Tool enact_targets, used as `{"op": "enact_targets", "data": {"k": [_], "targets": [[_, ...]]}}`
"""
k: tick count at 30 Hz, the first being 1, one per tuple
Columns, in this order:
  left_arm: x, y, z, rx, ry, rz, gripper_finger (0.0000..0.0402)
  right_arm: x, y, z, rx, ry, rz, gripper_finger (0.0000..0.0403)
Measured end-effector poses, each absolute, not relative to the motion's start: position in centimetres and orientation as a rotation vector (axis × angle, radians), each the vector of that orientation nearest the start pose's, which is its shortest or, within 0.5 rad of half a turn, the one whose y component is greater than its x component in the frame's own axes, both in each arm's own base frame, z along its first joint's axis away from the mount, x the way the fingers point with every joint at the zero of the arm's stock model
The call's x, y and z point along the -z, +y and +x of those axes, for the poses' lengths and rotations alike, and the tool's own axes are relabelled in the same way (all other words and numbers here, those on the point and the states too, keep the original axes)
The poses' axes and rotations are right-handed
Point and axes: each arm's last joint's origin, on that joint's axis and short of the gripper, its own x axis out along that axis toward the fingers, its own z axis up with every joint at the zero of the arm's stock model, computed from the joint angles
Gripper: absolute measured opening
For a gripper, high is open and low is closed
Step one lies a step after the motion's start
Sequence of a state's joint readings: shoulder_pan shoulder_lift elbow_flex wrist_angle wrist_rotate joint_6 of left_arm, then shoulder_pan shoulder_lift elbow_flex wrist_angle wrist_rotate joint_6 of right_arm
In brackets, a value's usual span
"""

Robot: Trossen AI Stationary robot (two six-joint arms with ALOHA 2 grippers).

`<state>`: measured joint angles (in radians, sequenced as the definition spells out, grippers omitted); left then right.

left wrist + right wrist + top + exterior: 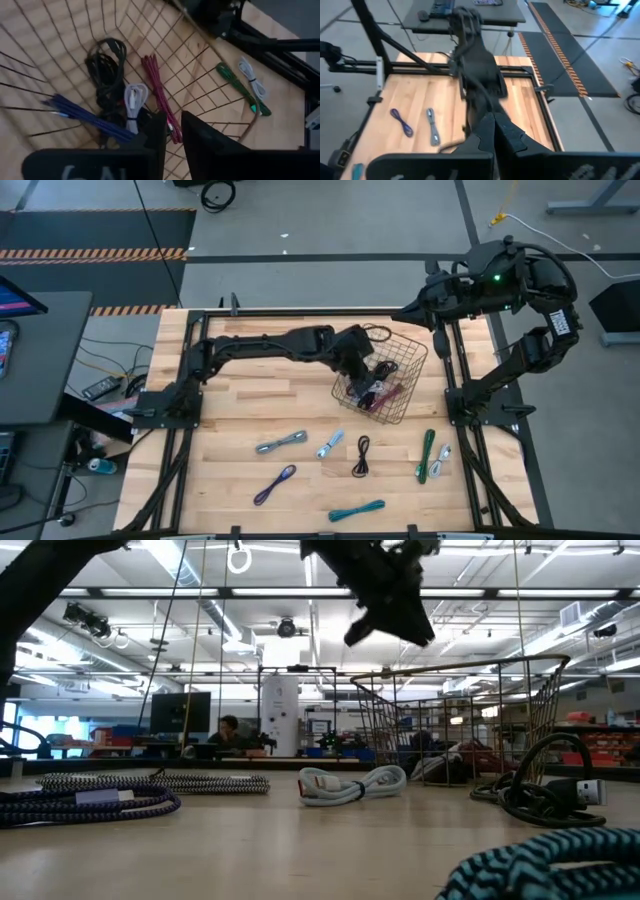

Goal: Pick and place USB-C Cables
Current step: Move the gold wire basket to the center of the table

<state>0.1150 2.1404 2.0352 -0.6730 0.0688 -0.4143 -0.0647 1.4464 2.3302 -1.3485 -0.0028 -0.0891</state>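
Left gripper (172,131): above the wire basket (408,358), fingers slightly parted, empty.
Basket cables (159,92): below those fingers, untouched.
Table cables (280,443): loose in front of the basket.
Right gripper (493,131): raised at the table's far right corner, closed, empty.

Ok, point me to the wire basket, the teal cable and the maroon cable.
wire basket (418,358), high view, on its right rim.
teal cable (357,510), high view, middle of the bundle.
maroon cable (159,91), left wrist view, mid-length, lying inside the basket.
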Motion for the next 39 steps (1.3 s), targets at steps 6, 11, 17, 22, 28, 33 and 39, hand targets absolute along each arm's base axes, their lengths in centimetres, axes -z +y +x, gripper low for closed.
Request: {"op": "enact_targets", "data": {"k": [6, 11, 17, 22, 28, 33, 39], "targets": [[-34.0, 5.1, 44.3, -0.258, 0.740, -0.356, 0.0031, -54.7, -1.8, 18.0, 0.189, 0.510, -0.110, 0.0003], [-38.5, 4.3, 40.1, -0.325, 0.731, -0.272, 0.0011, -54.2, -2.9, 17.9, 0.364, 0.571, -0.126, 0.0006], [-43.3, 2.2, 34.7, -0.481, 0.654, -0.141, 0.0008, -53.0, -5.5, 18.4, 0.568, 0.716, -0.158, 0.0003], [-46.2, -0.1, 31.1, -0.504, 0.570, -0.097, 0.0012, -51.4, -9.3, 19.2, 0.726, 0.844, -0.077, 0.0002], [-47.7, -2.5, 28.3, -0.506, 0.535, -0.061, 0.0007, -48.0, -14.3, 20.1, 0.734, 1.016, 0.051, 0.0001], [-47.4, -3.9, 26.3, -0.593, 0.578, -0.042, 0.0008, -43.7, -18.0, 20.5, 0.729, 1.188, 0.171, 0.0001], [-46.8, -5.1, 24.5, -0.693, 0.603, -0.069, 0.0010, -37.8, -20.0, 20.8, 0.669, 1.368, 0.296, 0.0000]]}}
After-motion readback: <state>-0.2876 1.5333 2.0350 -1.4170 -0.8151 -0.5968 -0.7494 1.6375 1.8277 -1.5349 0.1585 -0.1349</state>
